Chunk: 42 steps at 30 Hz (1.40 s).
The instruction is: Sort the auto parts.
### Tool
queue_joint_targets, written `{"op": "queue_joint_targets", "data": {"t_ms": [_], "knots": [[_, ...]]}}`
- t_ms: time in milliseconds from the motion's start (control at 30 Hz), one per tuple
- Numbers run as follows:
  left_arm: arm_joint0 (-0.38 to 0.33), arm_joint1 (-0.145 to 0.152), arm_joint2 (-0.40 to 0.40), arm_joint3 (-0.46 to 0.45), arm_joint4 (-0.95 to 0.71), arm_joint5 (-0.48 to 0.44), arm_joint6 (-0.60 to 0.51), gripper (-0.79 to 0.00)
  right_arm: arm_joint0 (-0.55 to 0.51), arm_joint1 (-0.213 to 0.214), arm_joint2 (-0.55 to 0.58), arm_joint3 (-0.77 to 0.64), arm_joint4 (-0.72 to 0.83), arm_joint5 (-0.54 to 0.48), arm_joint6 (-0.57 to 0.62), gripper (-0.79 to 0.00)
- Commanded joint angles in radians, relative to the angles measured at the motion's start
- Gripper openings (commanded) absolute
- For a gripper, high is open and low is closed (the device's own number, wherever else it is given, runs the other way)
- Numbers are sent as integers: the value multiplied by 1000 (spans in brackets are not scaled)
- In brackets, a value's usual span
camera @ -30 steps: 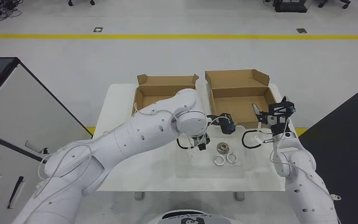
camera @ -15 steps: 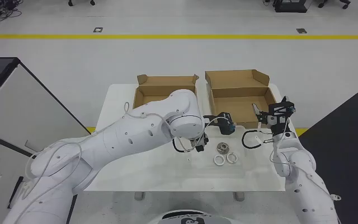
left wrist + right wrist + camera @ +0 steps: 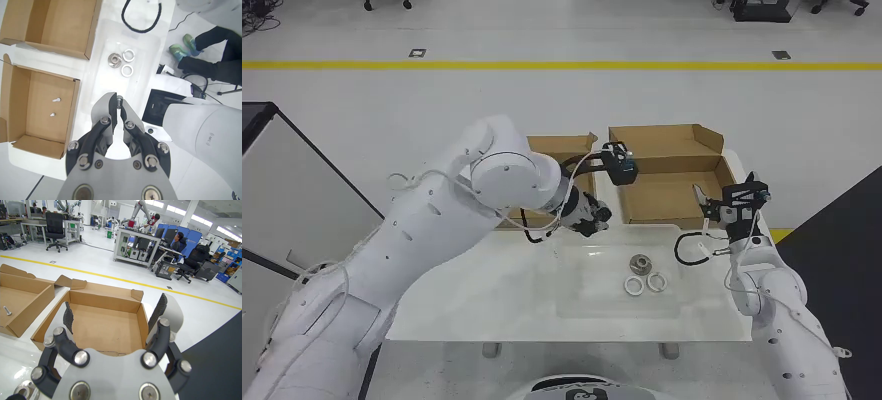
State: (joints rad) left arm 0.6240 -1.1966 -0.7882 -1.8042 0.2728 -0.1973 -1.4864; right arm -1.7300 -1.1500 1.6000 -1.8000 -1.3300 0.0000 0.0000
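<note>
Left gripper (image 3: pixel 118 107): closed narrowly on a small bolt (image 3: pixel 119 99), which was pinched at the fingertips.
Held bolt, place: carried above the table (image 3: pixel 492 300), just beside the left box (image 3: pixel 76 106) and not yet over its floor.
Right gripper (image 3: pixel 115 307): spread wide with nothing between the fingers, held at the near edge of the right box (image 3: pixel 105 330).
Done: two bolts (image 3: pixel 56 99) (image 3: pixel 52 114) were found lying apart on the left box's floor.
Right box: its floor was seen bare; nothing had been sorted into it.
Left in the clear tray (image 3: pixel 151 49): a flanged metal part (image 3: pixel 114 60) and two metal rings (image 3: pixel 128 55) (image 3: pixel 127 70), close together.
On the right arm: a black cable loop (image 3: pixel 139 30), seen past the tray's end.
Step in hand: judged to be delivery of a third bolt to the left box.
Progress: judged to be under half, with two parts placed, one in transit and three untouched.
</note>
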Motion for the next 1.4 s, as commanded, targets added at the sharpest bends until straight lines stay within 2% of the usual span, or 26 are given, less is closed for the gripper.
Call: {"op": "queue_joint_targets", "data": {"t_ms": [0,100,233,367,600,1000,1167,1367], "knots": [[60,18,-92,-31,-79,-19,46,-785,0,0,0,0,0,0,0,0],[132,34,-171,-61,-186,-76,101,-785,0,0,0,0,0,0,0,0],[191,40,-223,-55,-359,-182,185,-785,0,0,0,0,0,0,0,0],[213,38,-244,-30,-530,-299,254,-785,0,0,0,0,0,0,0,0],[211,30,-234,33,-663,-441,311,-785,0,0,0,0,0,0,0,0],[216,29,-232,42,-678,-443,334,-785,0,0,0,0,0,0,0,0],[258,25,-240,21,-831,-476,414,-785,0,0,0,0,0,0,0,0],[267,15,-221,39,-1045,-534,401,-785,0,0,0,0,0,0,0,0]]}}
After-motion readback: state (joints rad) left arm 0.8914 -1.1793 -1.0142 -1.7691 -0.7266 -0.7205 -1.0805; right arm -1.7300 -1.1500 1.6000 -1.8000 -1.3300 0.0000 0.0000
